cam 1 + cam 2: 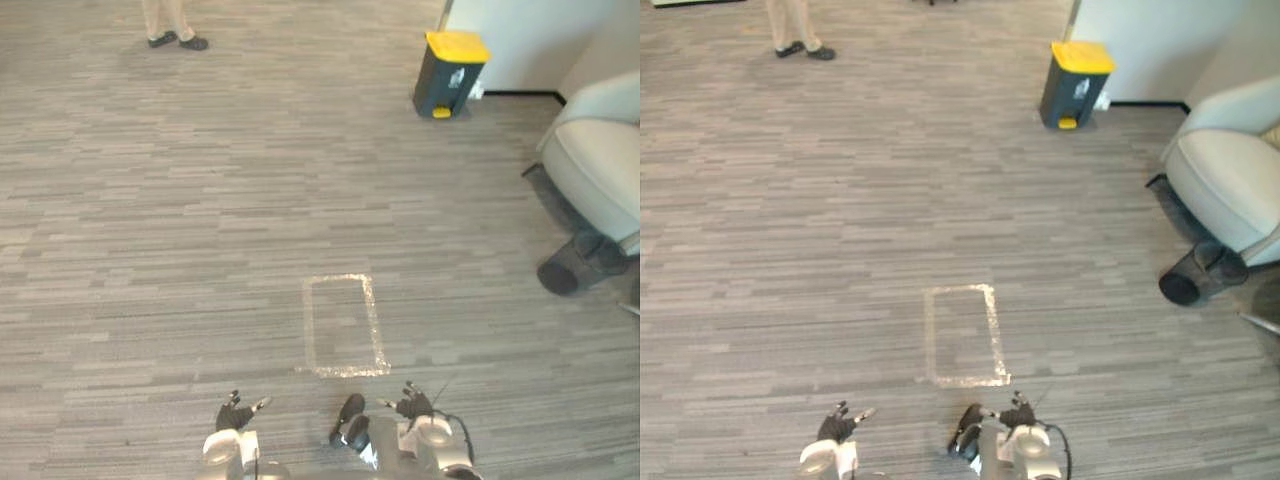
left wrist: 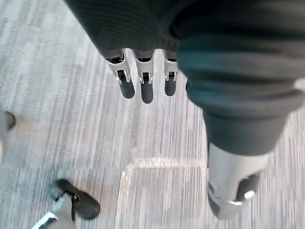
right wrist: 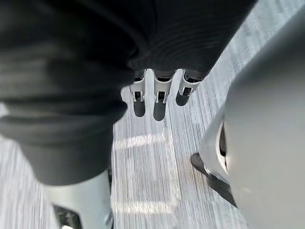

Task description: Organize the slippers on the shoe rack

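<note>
1. Standing near the far left corner of the grey carpet point(image 1: 150, 250), a person point(image 1: 168, 15) shows as pale trouser legs and dark shoes point(image 1: 178, 41).
2. At the near edge of the carpet, left of the middle, the left hand point(image 1: 233, 414) hangs above the floor. In its wrist view the fingers point(image 2: 146, 83) point straight out side by side, and the thumb point(image 2: 233, 191) stands apart from them. The hand is spread and clasps nothing, with carpet beneath it.
3. Between the two hands and a little farther out, a rectangle of pale tape point(image 1: 346, 371) is stuck flat on the carpet. Its long sides run away from the robot, and it encloses bare carpet.
4. At the near edge, right of the middle, the right hand point(image 1: 415, 405) hangs above the floor. In its wrist view the fingers point(image 3: 159, 95) are straight and slightly parted. This hand too is spread and clasps nothing, with the tape outline on the floor past its fingertips.
5. Near the far edge of the carpet, right of the middle, a dark bin point(image 1: 445, 85) with a yellow lid point(image 1: 458, 44) stands upright just beside a pale wall point(image 1: 530, 40).
6. Along the right edge sits a pale armchair point(image 1: 600, 150).
7. Just below the armchair, a dark round container point(image 1: 575, 268) stands upright on the carpet.
</note>
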### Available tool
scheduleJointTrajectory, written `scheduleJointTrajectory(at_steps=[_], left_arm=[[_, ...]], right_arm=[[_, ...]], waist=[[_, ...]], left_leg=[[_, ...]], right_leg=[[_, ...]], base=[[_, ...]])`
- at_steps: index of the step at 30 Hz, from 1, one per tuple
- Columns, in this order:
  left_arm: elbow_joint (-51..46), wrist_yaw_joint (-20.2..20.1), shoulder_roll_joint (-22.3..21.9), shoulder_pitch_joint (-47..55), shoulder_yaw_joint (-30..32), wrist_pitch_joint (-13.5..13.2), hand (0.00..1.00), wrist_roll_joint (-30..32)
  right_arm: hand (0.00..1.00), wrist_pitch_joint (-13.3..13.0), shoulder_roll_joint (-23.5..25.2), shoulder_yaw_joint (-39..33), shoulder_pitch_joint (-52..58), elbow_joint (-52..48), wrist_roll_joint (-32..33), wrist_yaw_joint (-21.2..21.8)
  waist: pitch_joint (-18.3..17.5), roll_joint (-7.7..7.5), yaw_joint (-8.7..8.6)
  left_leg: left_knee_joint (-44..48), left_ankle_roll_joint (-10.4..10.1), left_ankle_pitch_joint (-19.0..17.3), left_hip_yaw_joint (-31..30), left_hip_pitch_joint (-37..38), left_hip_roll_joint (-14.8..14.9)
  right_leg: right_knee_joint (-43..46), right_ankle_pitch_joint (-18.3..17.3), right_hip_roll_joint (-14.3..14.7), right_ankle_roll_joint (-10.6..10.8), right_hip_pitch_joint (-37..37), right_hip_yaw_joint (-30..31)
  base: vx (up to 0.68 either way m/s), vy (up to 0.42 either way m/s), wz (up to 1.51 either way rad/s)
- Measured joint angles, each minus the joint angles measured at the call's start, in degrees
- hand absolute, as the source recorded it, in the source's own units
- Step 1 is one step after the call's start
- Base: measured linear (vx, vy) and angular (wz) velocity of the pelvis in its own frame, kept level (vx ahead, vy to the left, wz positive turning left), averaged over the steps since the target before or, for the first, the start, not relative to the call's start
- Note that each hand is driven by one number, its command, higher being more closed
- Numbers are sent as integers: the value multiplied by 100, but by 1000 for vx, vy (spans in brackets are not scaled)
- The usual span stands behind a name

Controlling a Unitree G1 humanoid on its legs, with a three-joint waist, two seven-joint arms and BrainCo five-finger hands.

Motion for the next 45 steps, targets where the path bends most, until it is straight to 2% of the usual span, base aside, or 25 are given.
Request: scheduleJointTrajectory(at_steps=[1, 2, 4, 7, 10, 11, 13, 14, 15, 18, 20, 22, 24, 27, 28, 29, 30, 32, 34, 37, 39, 41, 42, 43, 45], left_arm=[[-114, -42, -23, 68, 54, -6, 0, 2], [-246, -82, -54, 108, 143, -12, 0, 1], [-342, -96, -41, 116, 162, -16, 0, -6], [-509, -90, -91, 236, 247, -21, 0, -18], [-517, -90, -129, 267, 277, -33, 0, -24], [-515, -87, -138, 264, 317, -61, 0, -46], [-494, -87, -226, 334, 382, -69, 0, -107], [-496, -83, -214, 350, 477, -75, 0, -120], [-496, -86, -195, 366, 474, -79, 0, -121], [-444, -84, -84, 330, 423, -92, 0, -171], [-384, -86, 101, 334, 195, -69, 0, -175], [-389, -84, 125, 320, 174, -65, 0, -174], [-385, -84, 159, 308, 162, -59, 0, -172], [-297, -83, 138, 326, 129, -52, 0, -172], [-283, -93, 153, 339, 120, -62, 0, -169], [-213, -92, 145, 334, 147, -71, 0, -166], [-125, -111, 52, 317, 137, -38, 0, -159], [-195, -122, -67, 307, 142, -40, 0, -92], [-232, -183, -145, 212, 202, -24, 0, 1], [-326, -188, -73, 234, 238, -14, 0, 3], [-449, -183, -76, 263, 241, -15, 0, 2], [-470, -176, -79, 258, 244, -21, 0, 2], [-462, -169, -95, 257, 245, -25, 0, -1], [-441, -161, -144, 259, 261, -45, 0, -2], [-280, -127, -6, 125, 320, -67, 0, -5]], right_arm=[[0, 5, -1, 41, 19, 4, 9, -3], [0, 13, 8, 81, 24, 11, 15, -7], [0, 20, 109, 103, -1, 29, 19, -5], [0, 85, 173, 94, 19, 25, 18, -9], [0, 110, 178, 94, 52, 20, 13, -45], [0, 105, 177, 85, 58, 19, 12, -75], [0, 93, 173, 41, 135, 19, 11, -126], [0, 89, 173, 97, 188, 14, 11, -117], [0, 85, 172, 95, 215, 14, 9, -118], [0, 61, 170, 63, 266, -19, 4, -114], [0, 35, 166, 34, 306, -209, -5, -66], [0, -10, 167, 5, 317, -225, -6, -54], [0, -20, 165, -10, 316, -238, -7, -22], [0, -47, 118, -30, 205, -208, -7, 6], [0, -43, 119, -12, 224, -192, -8, 13], [0, -21, 121, -26, 233, -193, 3, 24], [0, -31, 58, -80, 191, -197, -10, 13], [0, -23, 37, -171, 220, -208, -5, 3], [0, -12, -23, -137, 221, -214, 9, 0], [0, 15, 99, -83, 234, -164, 34, -9], [0, 17, 174, -26, 219, -163, 62, -15], [0, 21, 179, -27, 207, -161, 71, -36], [0, 25, 177, -29, 219, -156, 71, -72], [0, 39, 170, -24, 222, -149, 72, -121], [0, 65, 120, 91, 194, -24, 106, -112]], waist=[[11, 37, 14], [29, 81, 87], [41, 46, 146], [65, 6, 160], [26, 7, 178], [55, -47, 184], [-4, 45, 185], [-69, -39, 194], [-103, -80, 209], [-131, -246, 323], [-99, -326, 260], [-77, -373, 240], [-82, -424, 199], [-63, -365, 112], [-88, -398, 127], [-101, -421, 133], [-163, -190, 124], [-188, -112, 75], [-99, 64, 87], [-50, 19, 155], [-26, -73, 176], [-30, -83, 197], [-37, -69, 206], [-72, 36, 220], [-113, -202, 276]], left_leg=[[996, 86, 266, -233, -399, 214], [1824, 78, 117, -422, -838, 329], [2034, 43, -193, -561, -1426, 290], [507, 127, -427, -737, -1706, 53], [-1229, 193, -320, -1435, -1771, -391], [-1537, 215, -132, -1588, -1743, -546], [-1769, 107, 509, -1580, -1628, -608], [-1667, 204, 325, -1311, -1559, -673], [-1629, 237, 245, -1239, -1559, -706], [-1598, 400, -206, -815, -1260, -856], [-1598, 552, -414, -597, -730, -948], [-1629, 555, -540, -619, -478, -952], [-1807, 559, -711, -665, -238, -937], [-2234, 406, -694, -686, 200, -855], [-2331, 282, -720, -699, 356, -876], [-2340, 205, -765, -745, 459, -893], [-2195, 125, -745, -853, 498, -713], [-1222, 94, -537, -1053, 137, -640], [880, 57, 344, -1242, -702, -342], [2027, 148, -111, -1123, -1484, -85], [1415, 151, -378, -1095, -1738, -117], [-58, 126, -477, -1530, -1875, -343], [-721, 96, -413, -1902, -1860, -486], [-1493, -144, 85, -2634, -1796, -681], [-1487, -165, 39, -2559, -1682, -1016]], right_leg=[[-127, -25, 181, -30, 216, 159], [-151, -104, 324, -86, 372, 373], [-261, -151, 370, -63, 565, 626], [-338, -212, 342, 121, 864, 1170], [-272, -327, 189, 305, 980, 1618], [-178, -387, 95, 406, 989, 1721], [68, -568, 18, 662, 961, 1968], [249, -765, -155, 863, 934, 2123], [339, -823, -212, 895, 925, 2173], [1701, -977, -592, 1101, 391, 2277], [3702, -743, -1006, 1095, -335, 2157], [4065, -789, -1113, 1108, -431, 2006], [3899, -870, -1188, 1173, -683, 1782], [2509, -850, -1105, 1032, -851, 1284], [1729, -421, -962, 843, -737, 1250], [1587, -289, -912, 477, -726, 1263], [1610, -352, -792, 451, -596, 1145], [1549, -642, -721, 497, -408, 1101], [1139, -756, -484, 452, 170, 1138], [731, -784, -339, 429, 815, 1478], [637, -779, -421, 436, 978, 1749], [564, -763, -520, 580, 1061, 2108], [585, -779, -547, 653, 1037, 2279], [585, -828, -530, 900, 974, 2523], [502, -802, -717, 1047, 962, 2876]], base=[[233, -38, -71], [227, 24, -94], [211, 34, -85], [241, 67, -86], [288, 174, -67], [259, 192, -57], [215, 259, -58], [229, 297, -55], [270, 296, -51], [257, 279, -61], [251, 167, -40], [258, 71, 5], [316, 13, 16], [405, -69, 11], [455, -97, 2], [482, -76, -7], [487, -79, -5], [511, -130, -4], [429, -89, -18], [395, 30, -57], [365, 115, -86], [289, 250, -93], [306, 416, -99], [212, 378, -107], [149, 298, -67]])
